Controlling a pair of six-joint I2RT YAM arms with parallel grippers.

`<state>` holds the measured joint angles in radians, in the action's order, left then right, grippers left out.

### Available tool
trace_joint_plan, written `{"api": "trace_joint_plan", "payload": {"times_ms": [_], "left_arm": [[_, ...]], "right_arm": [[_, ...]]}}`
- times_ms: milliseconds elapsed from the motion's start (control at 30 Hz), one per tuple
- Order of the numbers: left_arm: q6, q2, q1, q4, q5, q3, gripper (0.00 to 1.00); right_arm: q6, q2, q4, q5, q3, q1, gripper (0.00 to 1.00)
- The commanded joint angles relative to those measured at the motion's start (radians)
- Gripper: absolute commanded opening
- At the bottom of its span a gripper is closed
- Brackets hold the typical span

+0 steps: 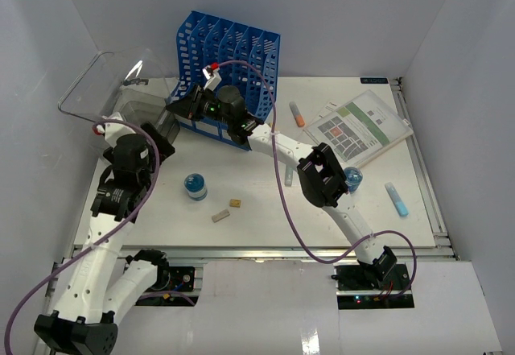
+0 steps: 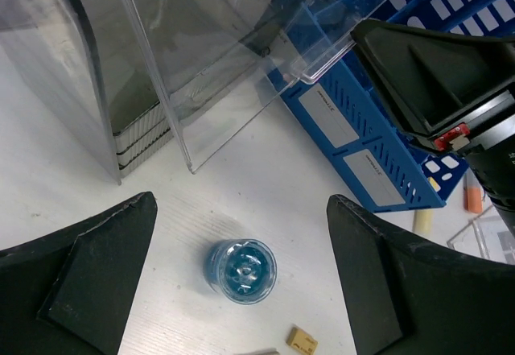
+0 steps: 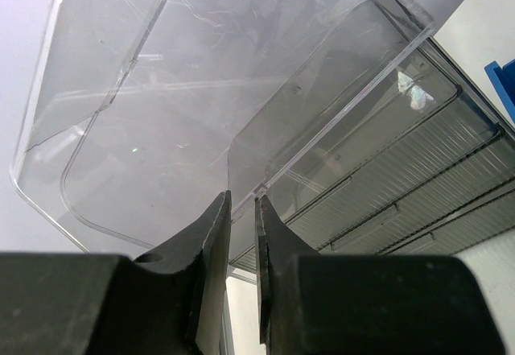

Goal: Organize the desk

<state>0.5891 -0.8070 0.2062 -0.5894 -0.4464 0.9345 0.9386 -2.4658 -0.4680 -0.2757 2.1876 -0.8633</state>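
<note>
The white desk (image 1: 265, 218) holds a clear plastic drawer box (image 1: 141, 101) at its back left, with its clear lid (image 3: 185, 73) raised. My right gripper (image 3: 243, 198) reaches across the desk and is shut on the lid's edge; in the top view it (image 1: 179, 105) sits in front of the blue file rack (image 1: 229, 49). My left gripper (image 2: 241, 200) hangs open above the desk. A small blue jar (image 2: 241, 269) stands below, between its fingers, untouched. In the top view the left gripper (image 1: 158, 140) is beside the box.
Two small erasers (image 1: 235, 203) (image 1: 220, 216) lie near the blue jar (image 1: 195, 186). A second blue jar (image 1: 352, 179), a blue marker (image 1: 396, 199), an orange marker (image 1: 298, 113), a grey pen (image 1: 288, 176) and a printed booklet (image 1: 358, 125) lie on the right half.
</note>
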Motion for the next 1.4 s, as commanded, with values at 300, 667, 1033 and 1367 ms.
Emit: {"api": "trace_joint_plan", "payload": {"times_ms": [300,667,1033,1367], "left_arm": [[-0.058,-0.084,-0.147,0.072,0.257,0.063,0.98],[-0.057,-0.138,-0.182,0.123,0.330,0.089,0.78],[-0.066,-0.135,-0.194,0.146,0.351,0.089,0.43],[-0.057,-0.126,-0.202,0.175,0.370,0.093,0.31]], "right_arm": [[-0.031,0.100,-0.098,-0.010,0.017,0.007,0.08],[-0.031,0.122,-0.097,-0.019,-0.009,0.009,0.08],[-0.043,0.139,-0.097,-0.033,-0.042,0.009,0.08],[-0.108,0.265,-0.093,-0.171,-0.245,0.073,0.25]]}}
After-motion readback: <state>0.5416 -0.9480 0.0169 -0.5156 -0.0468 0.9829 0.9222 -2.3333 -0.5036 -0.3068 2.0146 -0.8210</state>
